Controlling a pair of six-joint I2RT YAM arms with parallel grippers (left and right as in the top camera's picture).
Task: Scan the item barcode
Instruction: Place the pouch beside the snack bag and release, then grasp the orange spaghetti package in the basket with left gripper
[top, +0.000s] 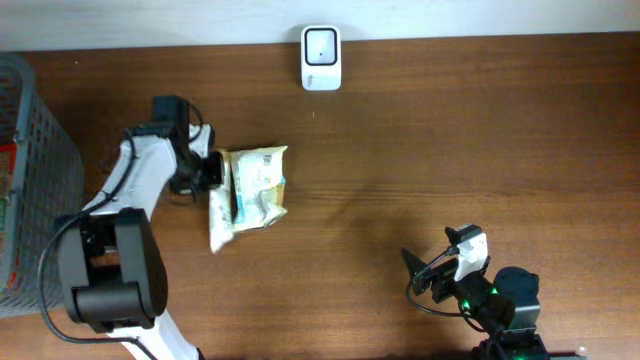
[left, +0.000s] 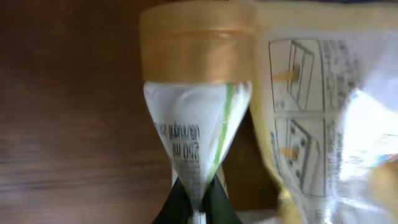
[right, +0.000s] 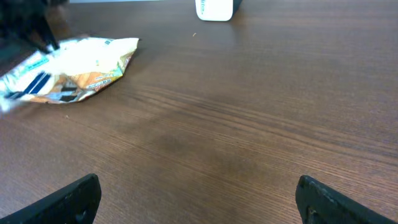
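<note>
Plastic packet (top: 250, 185) lies left of centre on the table (top: 450, 150), well short of the scanner (top: 321, 58). Your left gripper (top: 214, 170) has its jaws pinched almost closed on the end of a white tube beside the packet. Your right gripper (right: 208, 202) gapes wide, holding nothing. The tube is about to be let go — lifting and presenting the barcode are left.

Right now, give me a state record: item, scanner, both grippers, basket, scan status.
item: snack pouch, lying on the table, left of centre
left gripper: shut, pinching the end of a white tube beside the pouch
right gripper: open, empty, low over the table, well apart from the pouch
scanner: white unit at the far table edge, nothing in front of it
basket: grey mesh, at the left edge, contents unclear
barcode: not clearly readable in any view
scan status: not yet done, pouch apart from the scanner
</note>
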